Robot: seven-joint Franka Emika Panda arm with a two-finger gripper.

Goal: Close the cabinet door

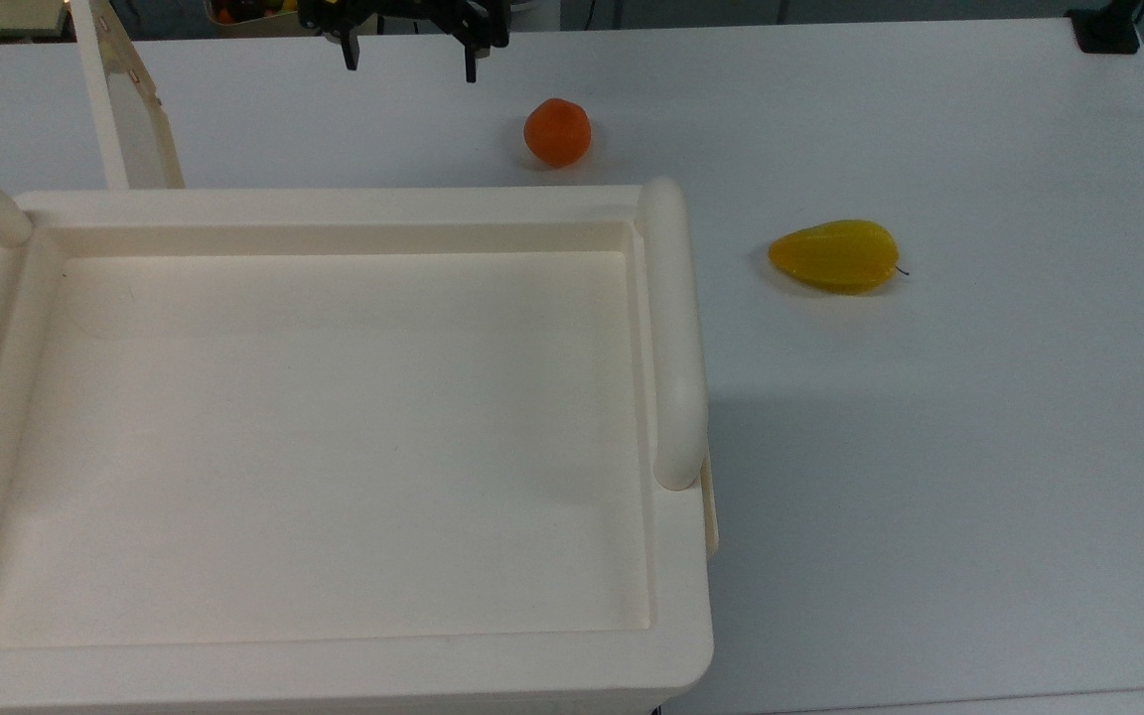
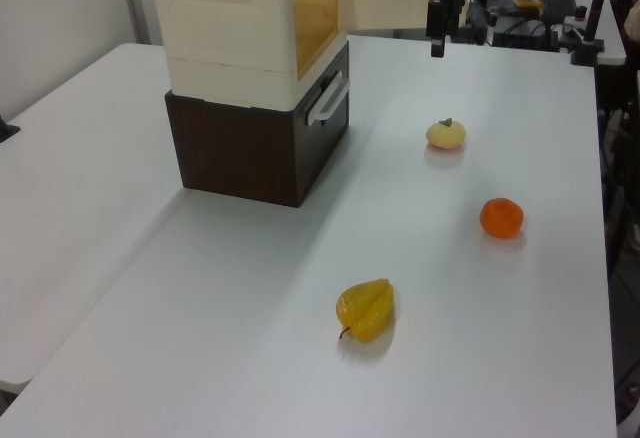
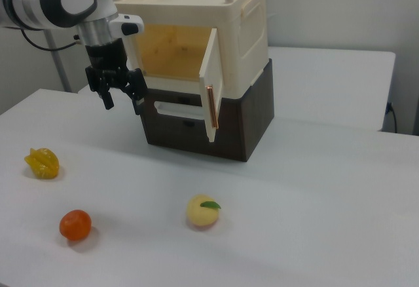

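Observation:
The cream cabinet (image 1: 334,204) stands on a dark brown base (image 3: 242,123). Its tray top and rounded bar handles fill the top view's left. The cabinet door (image 3: 213,84) is swung wide open, and the yellowish inside shows behind it. In the top view the door (image 1: 125,99) sticks out past the cabinet's far edge at the upper left. My gripper (image 3: 121,97) hangs open in front of the opening, at the side away from the door's hinge, with nothing between its fingers. It also appears at the top view's upper edge as gripper (image 1: 411,62), apart from the door.
On the white table lie an orange (image 1: 557,131), a yellow starfruit (image 1: 835,255) and a pale peach (image 3: 203,211). The orange sits closest to the gripper. Cluttered equipment stands past the table's far end in the left view.

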